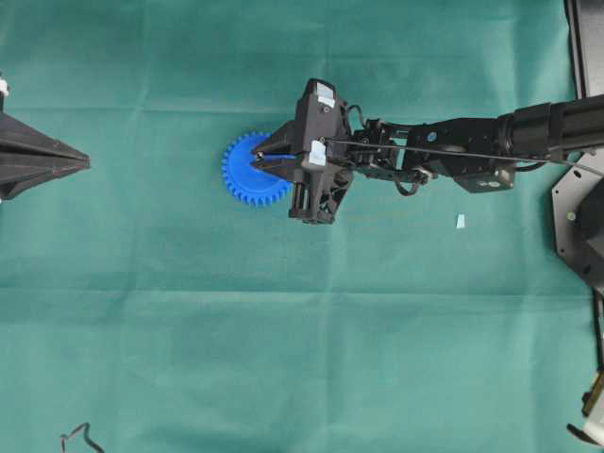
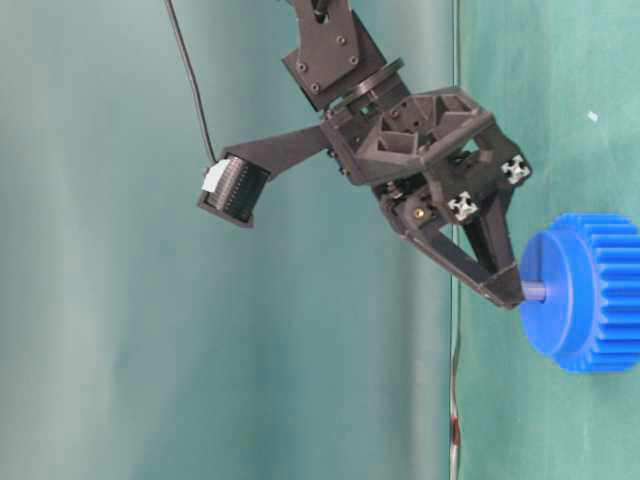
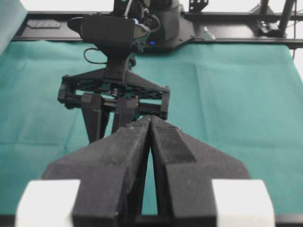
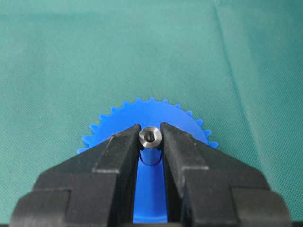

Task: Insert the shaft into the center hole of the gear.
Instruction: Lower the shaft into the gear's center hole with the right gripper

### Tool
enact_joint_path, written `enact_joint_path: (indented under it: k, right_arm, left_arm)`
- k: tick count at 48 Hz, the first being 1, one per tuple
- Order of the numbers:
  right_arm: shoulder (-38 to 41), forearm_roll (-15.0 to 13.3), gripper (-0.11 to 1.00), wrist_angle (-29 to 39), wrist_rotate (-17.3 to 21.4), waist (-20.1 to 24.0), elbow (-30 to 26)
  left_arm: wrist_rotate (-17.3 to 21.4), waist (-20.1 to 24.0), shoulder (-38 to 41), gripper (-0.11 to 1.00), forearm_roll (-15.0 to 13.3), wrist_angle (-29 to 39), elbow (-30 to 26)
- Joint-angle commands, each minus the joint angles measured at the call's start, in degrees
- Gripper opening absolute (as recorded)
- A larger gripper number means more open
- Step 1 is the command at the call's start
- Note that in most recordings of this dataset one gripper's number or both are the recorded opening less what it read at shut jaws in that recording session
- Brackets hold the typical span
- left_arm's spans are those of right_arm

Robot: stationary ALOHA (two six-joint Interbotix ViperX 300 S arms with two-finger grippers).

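Observation:
The blue gear (image 1: 243, 170) lies flat on the green cloth. My right gripper (image 1: 260, 157) is over its face, shut on the shaft (image 4: 150, 137), whose shiny round end shows between the fingertips. In the table-level view the shaft (image 2: 535, 291) runs from the fingertips (image 2: 500, 288) to the middle of the gear's raised hub (image 2: 590, 292) and meets it. The center hole is hidden by the shaft. The gear's teeth (image 4: 151, 103) show beyond the jaws. My left gripper (image 1: 85, 162) is shut and empty at the far left, well clear of the gear; its tips (image 3: 150, 118) touch.
A small pale chip (image 1: 461, 221) lies on the cloth just below the right arm in the overhead view. A dark cable end (image 1: 80, 436) lies at the bottom left. Black frame parts (image 1: 580, 208) stand at the right edge. The right arm (image 3: 116, 90) faces the left wrist camera.

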Motion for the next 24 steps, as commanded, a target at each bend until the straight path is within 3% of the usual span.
enact_joint_path:
  k: [1,24]
  right_arm:
    - [-0.35,0.00,0.16,-0.26,0.09,-0.09,-0.79]
    - [1.58,0.09,0.16,-0.88,0.09,-0.09,-1.05]
  left_arm:
    - [0.00,0.00,0.35,0.00,0.09,-0.35,-1.32]
    - [0.09,0.00,0.44,0.00,0.09,-0.18,-1.14]
